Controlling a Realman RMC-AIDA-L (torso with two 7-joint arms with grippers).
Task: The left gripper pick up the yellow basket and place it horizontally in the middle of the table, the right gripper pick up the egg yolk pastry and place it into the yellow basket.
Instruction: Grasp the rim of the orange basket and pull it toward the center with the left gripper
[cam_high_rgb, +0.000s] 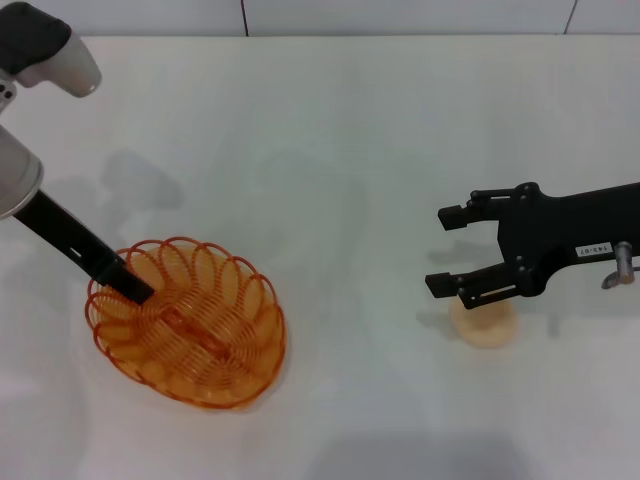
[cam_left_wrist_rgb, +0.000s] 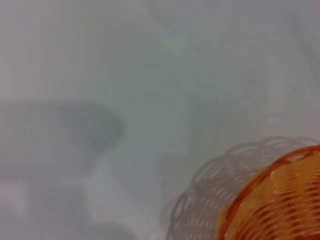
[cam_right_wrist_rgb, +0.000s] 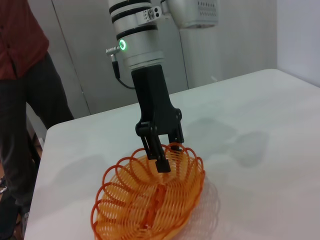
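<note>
One basket (cam_high_rgb: 188, 322) lying lower left of the head frame on the bench (cam_high_rgb: 330, 130), far rim between the left gripper's (cam_high_rgb: 135, 288) closing fingers (cam_right_wrist_rgb: 161, 161). Possible trouble: thin wire loop slipping or basket swinging and tilting once lifted, from so narrow a hold on one edge. Left arm slanting down from upper left. Pastry (cam_high_rgb: 484, 320) sitting centre right, right gripper (cam_high_rgb: 446, 250) hovering above it, fingers spread wide, arm reaching in level from the right edge.
</note>
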